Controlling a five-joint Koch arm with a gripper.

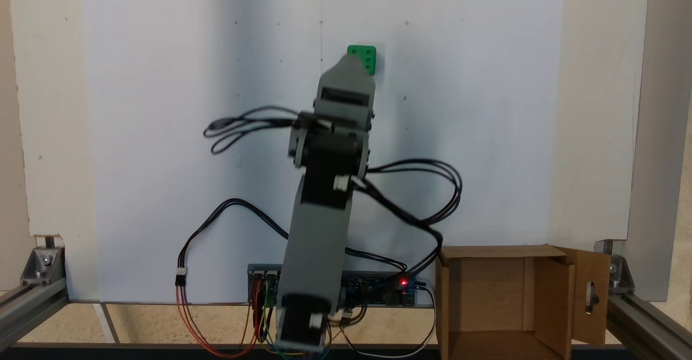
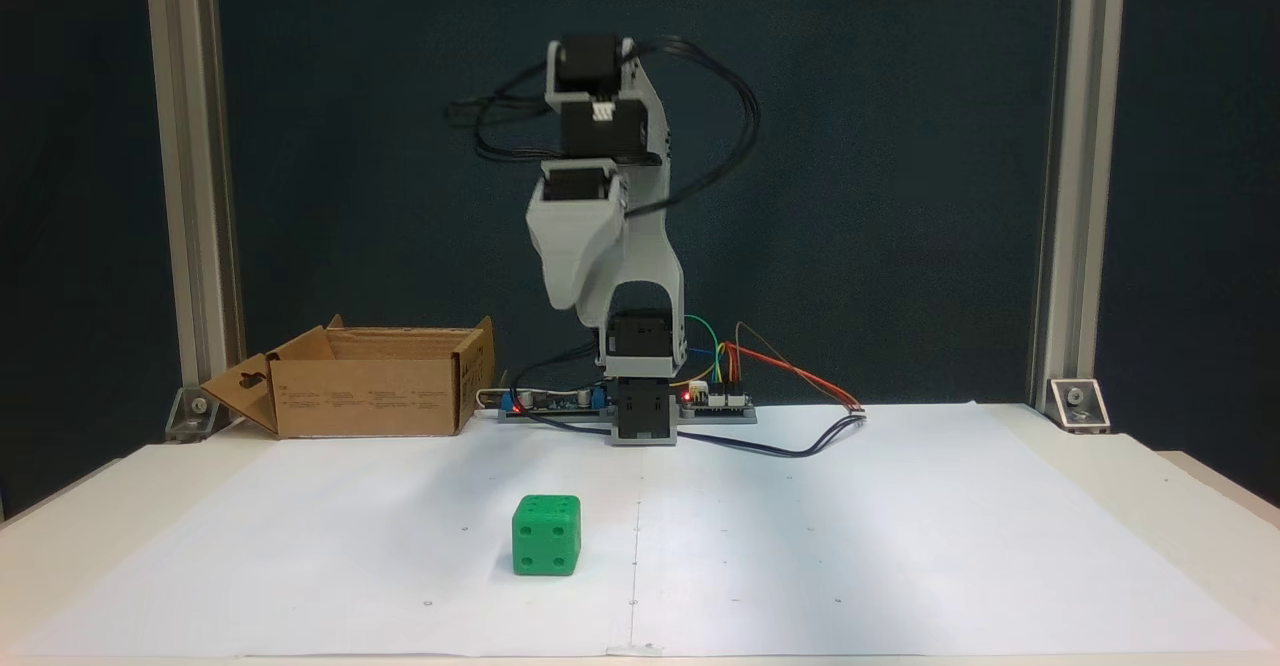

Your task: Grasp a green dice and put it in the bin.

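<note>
Green plastic dice point(image 2: 546, 534), small cube with rounded corners and recessed pips, sits on the white paper sheet point(image 2: 800, 546) near the front middle of the bench point(image 2: 1150, 486) in a fixed view; four pips face that camera. In a fixed view from above point(image 1: 369, 57) its top shows more pips and the arm's grey tip covers part of it. Nothing touches the dice; the arm is well above it.

White paper covers most of the cream bench top. Dark blue-black backdrop behind, aluminium profile posts point(image 2: 190, 176) at both sides with corner brackets at their feet.

Brown corrugated cardboard box point(image 2: 370, 394) with open flaps stands at the back of the bench, left of the arm base in a fixed view, well apart from the dice. One flap has a slot-shaped cutout point(image 1: 591, 294). From above, the visible part of the inside looks bare.

Grey-and-black arm point(image 2: 610, 246) reaches out from its base towards the dice, cables looping off it, circuit board point(image 2: 715, 401) with a red LED beside the base. Pincer point(image 2: 566, 291) points down, holds nothing; can't tell how far the jaws are parted, only one grey tip shows.
</note>
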